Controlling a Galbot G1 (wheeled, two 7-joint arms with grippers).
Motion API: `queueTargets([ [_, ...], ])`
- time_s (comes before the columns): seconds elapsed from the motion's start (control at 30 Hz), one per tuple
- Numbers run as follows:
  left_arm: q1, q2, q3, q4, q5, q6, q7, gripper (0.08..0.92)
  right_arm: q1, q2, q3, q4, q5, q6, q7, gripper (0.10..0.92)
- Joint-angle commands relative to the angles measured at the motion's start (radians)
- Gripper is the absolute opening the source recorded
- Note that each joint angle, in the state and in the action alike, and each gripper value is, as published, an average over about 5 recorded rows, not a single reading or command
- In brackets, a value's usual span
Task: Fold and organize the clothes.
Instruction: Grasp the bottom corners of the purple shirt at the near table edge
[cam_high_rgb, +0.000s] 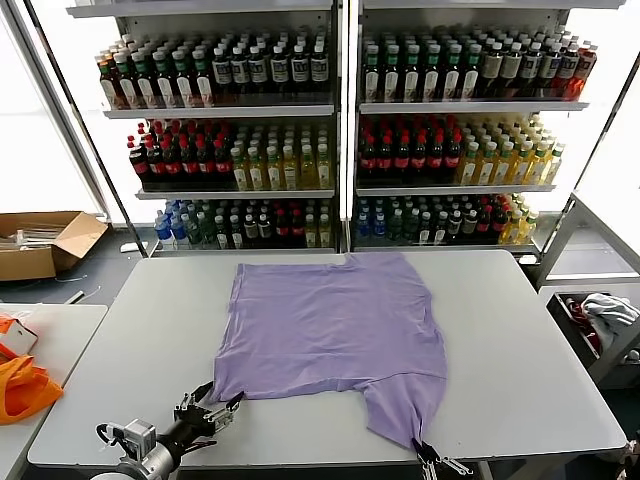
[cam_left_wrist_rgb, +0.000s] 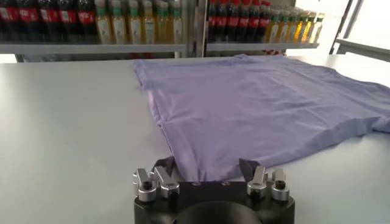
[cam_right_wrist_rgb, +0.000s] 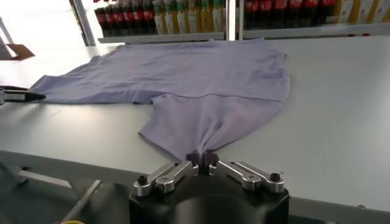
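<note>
The lavender T-shirt (cam_high_rgb: 335, 320) lies spread flat on the grey table (cam_high_rgb: 520, 340); no printed graphic or neck label shows. My left gripper (cam_high_rgb: 222, 408) is open at the shirt's near left corner. In the left wrist view that corner (cam_left_wrist_rgb: 201, 164) lies between its spread fingertips (cam_left_wrist_rgb: 206, 165). My right gripper (cam_high_rgb: 428, 452) is at the table's front edge, shut on the tip of the shirt's near right part. In the right wrist view the cloth (cam_right_wrist_rgb: 201, 115) gathers into the closed jaws of the right gripper (cam_right_wrist_rgb: 202, 157).
Shelves of drink bottles (cam_high_rgb: 340, 130) stand behind the table. An orange bag (cam_high_rgb: 22, 385) lies on a side table at the left, with a cardboard box (cam_high_rgb: 40, 245) on the floor beyond. A white-grey cloth bundle (cam_high_rgb: 608, 312) sits at the right.
</note>
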Motion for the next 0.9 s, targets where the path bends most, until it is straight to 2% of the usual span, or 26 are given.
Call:
queueTargets([
  [0.03, 0.004, -0.025, 0.005, 0.02, 0.031, -0.013, 0.003, 0.557, -0.009, 0.003, -0.003, -0.006, -0.005, 0.01, -0.001, 0.107],
  [0.33, 0.023, -0.043, 0.001, 0.009, 0.015, -0.028, -0.003, 0.306, 0.007, 0.02, -0.001, -0.008, -0.007, 0.041, -0.019, 0.107],
  [0.57, 0.076, -0.069, -0.042, -0.074, 0.002, -0.036, -0.003, 0.114, -0.023, 0.002, 0.029, 0.03, -0.006, 0.145, -0.084, 0.107],
  [0.67, 0.113, -0.071, -0.068, -0.11, 0.01, -0.044, 0.002, 0.087, -0.065, -0.006, 0.055, 0.056, -0.006, 0.177, -0.1, 0.107],
  [0.9, 0.171, -0.06, -0.12, -0.164, 0.02, -0.043, 0.008, 0.086, -0.153, -0.02, 0.118, 0.104, 0.016, 0.247, -0.118, 0.107],
])
